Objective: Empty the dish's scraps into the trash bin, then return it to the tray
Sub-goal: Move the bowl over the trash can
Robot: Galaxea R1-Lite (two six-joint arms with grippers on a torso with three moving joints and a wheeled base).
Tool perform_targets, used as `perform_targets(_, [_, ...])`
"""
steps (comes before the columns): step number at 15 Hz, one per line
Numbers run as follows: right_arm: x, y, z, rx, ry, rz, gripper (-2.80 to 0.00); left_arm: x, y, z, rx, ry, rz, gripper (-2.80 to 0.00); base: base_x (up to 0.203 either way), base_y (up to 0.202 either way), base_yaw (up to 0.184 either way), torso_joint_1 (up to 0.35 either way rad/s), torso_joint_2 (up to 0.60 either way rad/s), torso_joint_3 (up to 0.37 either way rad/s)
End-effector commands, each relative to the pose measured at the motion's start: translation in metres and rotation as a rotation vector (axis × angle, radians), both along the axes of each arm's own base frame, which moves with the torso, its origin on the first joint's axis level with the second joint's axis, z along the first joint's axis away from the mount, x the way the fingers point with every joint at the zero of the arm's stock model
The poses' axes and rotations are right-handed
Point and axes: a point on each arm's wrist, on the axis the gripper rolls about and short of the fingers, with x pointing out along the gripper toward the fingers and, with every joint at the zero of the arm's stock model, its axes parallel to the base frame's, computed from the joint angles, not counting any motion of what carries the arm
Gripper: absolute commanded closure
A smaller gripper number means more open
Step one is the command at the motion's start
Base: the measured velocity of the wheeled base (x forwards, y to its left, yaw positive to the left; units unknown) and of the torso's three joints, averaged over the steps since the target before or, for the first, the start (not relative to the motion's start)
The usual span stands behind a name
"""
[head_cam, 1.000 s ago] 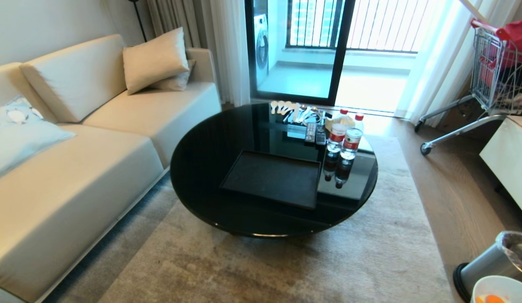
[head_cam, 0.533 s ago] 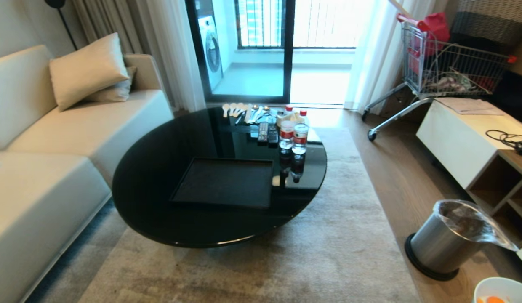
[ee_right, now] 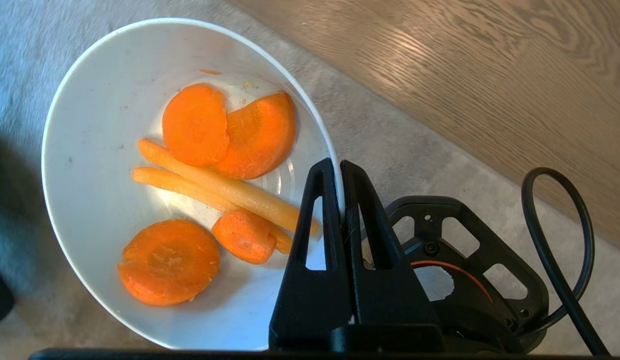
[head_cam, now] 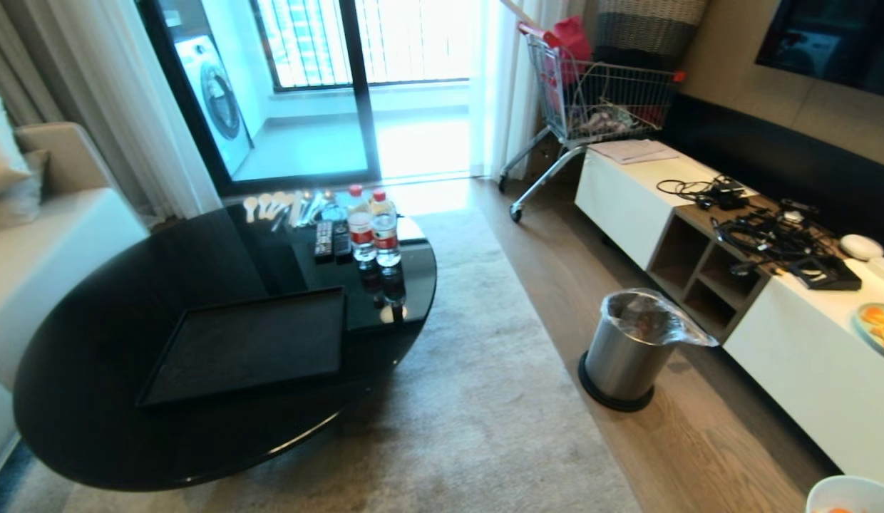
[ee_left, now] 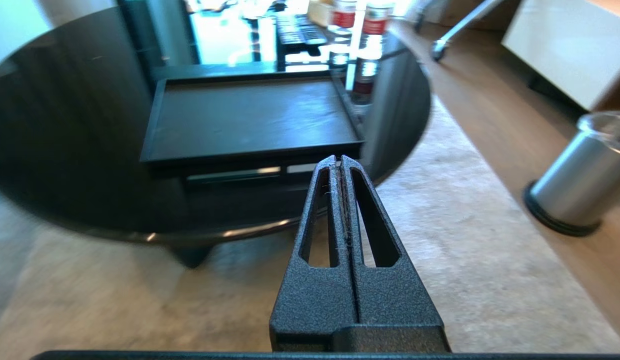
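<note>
Right gripper (ee_right: 340,167) is clamped on the rim of the white bowl (ee_right: 105,165), one finger inside and one outside, carrying it level above the rug edge and wood floor. The scraps (ee_right: 215,185), carrot slices and pale strips, all sit in the bowl, so nothing is dumped yet. In the head view only a sliver of the bowl (head_cam: 852,493) shows at the bottom right corner. The trash bin (head_cam: 627,349), steel with a clear liner, stands on the wood floor between the rug and the white cabinet (head_cam: 805,370), well apart from the bowl. The black tray (head_cam: 249,345) lies bare near the front edge of the round black table (head_cam: 71,399), bottles (head_cam: 374,228) at the table's far edge. Left gripper (ee_left: 340,162) is pinched together, holding nothing, parked facing the table. Progress: pickup looks done; reaching the bin, tipping the scraps out and setting the bowl on the tray all remain, roughly a third through by my read.
</note>
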Motion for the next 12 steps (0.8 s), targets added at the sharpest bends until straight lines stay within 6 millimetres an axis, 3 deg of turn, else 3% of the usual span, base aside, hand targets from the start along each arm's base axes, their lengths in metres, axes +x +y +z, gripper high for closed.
perform_targets(1, [-0.0008,-0.0003,-0.0016,-0.002,0.006,-0.006,0.0,0.0,0.0,0.0,-0.001,-0.001,0.0,0.0,0.002,0.012,-0.166,0.002,0.01,0.001])
perform_targets(12, [-0.0027,-0.0011,-0.0036,-0.011,0.007,-0.009,0.0,0.0,0.0,0.0,-0.001,-0.001,0.0,0.0,0.0,0.011,-0.166,0.003,0.0,0.002])
